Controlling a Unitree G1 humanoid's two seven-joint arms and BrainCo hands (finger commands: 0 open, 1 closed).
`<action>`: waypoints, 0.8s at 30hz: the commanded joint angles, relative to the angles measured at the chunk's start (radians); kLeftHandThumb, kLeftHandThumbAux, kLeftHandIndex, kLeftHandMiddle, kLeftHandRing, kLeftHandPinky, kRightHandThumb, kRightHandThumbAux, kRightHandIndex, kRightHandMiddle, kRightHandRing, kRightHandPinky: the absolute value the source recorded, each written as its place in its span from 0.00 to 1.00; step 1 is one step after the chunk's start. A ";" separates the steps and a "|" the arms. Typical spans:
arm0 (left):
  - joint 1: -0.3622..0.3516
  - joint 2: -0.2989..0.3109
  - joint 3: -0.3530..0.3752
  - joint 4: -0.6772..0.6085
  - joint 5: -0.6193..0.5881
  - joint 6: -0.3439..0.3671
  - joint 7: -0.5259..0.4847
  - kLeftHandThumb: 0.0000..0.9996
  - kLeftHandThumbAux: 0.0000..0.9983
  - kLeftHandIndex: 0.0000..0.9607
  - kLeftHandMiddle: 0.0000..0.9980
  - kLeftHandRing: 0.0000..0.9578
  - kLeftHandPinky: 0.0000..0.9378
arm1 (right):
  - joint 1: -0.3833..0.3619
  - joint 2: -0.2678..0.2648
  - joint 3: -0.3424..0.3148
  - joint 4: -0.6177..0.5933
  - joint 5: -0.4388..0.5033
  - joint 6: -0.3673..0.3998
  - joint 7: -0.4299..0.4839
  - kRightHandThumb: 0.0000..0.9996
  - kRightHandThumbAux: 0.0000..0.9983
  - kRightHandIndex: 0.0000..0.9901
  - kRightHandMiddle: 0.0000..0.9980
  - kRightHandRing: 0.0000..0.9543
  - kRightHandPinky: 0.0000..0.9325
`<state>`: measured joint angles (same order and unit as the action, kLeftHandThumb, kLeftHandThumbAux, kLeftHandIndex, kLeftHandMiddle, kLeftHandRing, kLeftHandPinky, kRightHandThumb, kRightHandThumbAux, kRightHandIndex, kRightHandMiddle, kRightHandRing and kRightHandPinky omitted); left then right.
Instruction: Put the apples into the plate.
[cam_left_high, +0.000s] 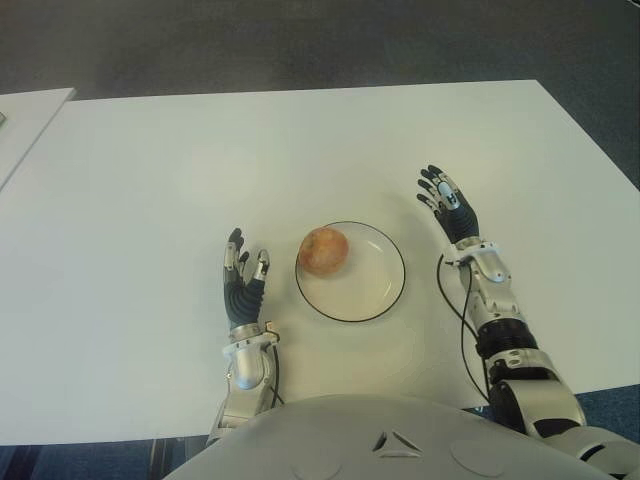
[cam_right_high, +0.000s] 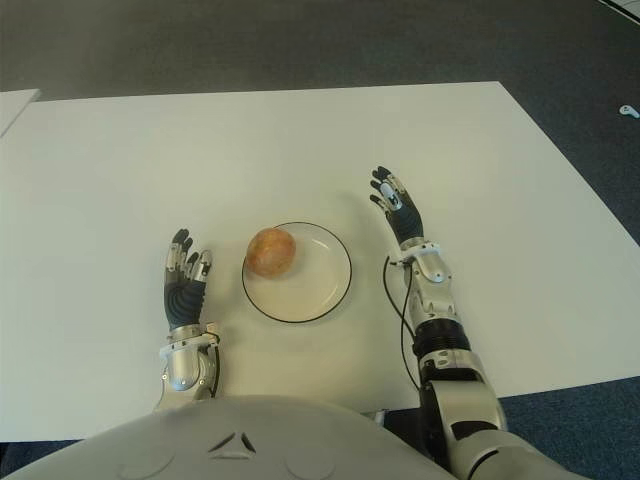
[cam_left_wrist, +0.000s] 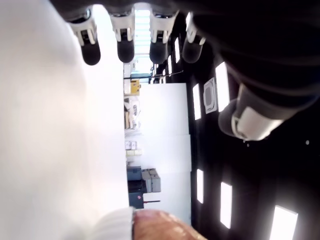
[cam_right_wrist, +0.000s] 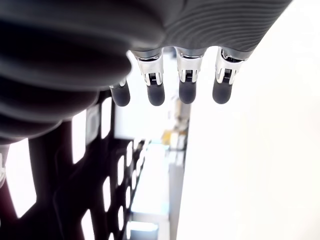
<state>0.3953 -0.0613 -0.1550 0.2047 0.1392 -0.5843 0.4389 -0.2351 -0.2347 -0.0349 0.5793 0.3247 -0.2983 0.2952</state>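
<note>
the left robot hand (cam_left_high: 243, 278) shows just left of the plate (cam_left_high: 385, 295), fingers straight and spread, holding nothing; its wrist view looks past four extended fingertips (cam_left_wrist: 91, 50) and the thumb, and catches the apple's skin at the frame edge, which the head views place more clearly. the right robot hand (cam_left_high: 447, 203) shows just beyond the plate's right rim, apart from it, fingers likewise stretched out and empty; its wrist view gives only four straight fingertips (cam_right_wrist: 187, 91) against bright worktop and ceiling lights.

the single apple (cam_left_high: 323, 250) sits inside the plate, on its left part near the rim, touching neither hand. the plate is white with a thin dark rim. no writing can be read on anything.

the white worktop (cam_left_high: 300, 150) has wide bare room beyond and to both sides of the hands. a second white surface (cam_left_high: 25, 115) adjoins at the far left in the left eye view; dark floor lies past the far edge.
</note>
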 joint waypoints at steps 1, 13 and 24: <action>0.020 -0.021 0.026 0.048 -0.009 0.008 -0.017 0.00 0.48 0.04 0.00 0.00 0.00 | 0.054 0.052 -0.036 -0.037 0.029 0.057 0.011 0.09 0.38 0.00 0.00 0.00 0.00; 0.063 -0.005 0.071 -0.037 -0.007 0.058 -0.050 0.00 0.46 0.06 0.01 0.00 0.00 | 0.128 0.140 -0.081 -0.045 -0.020 0.010 -0.026 0.13 0.44 0.06 0.03 0.00 0.01; 0.080 -0.008 0.100 -0.054 -0.038 0.067 -0.104 0.00 0.47 0.07 0.02 0.00 0.00 | 0.153 0.166 -0.082 -0.003 -0.070 -0.063 -0.028 0.14 0.46 0.07 0.07 0.02 0.03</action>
<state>0.4588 -0.0700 -0.0633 0.1333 0.1070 -0.5447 0.3583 -0.1121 -0.0872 -0.1133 0.5363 0.2717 -0.3613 0.2682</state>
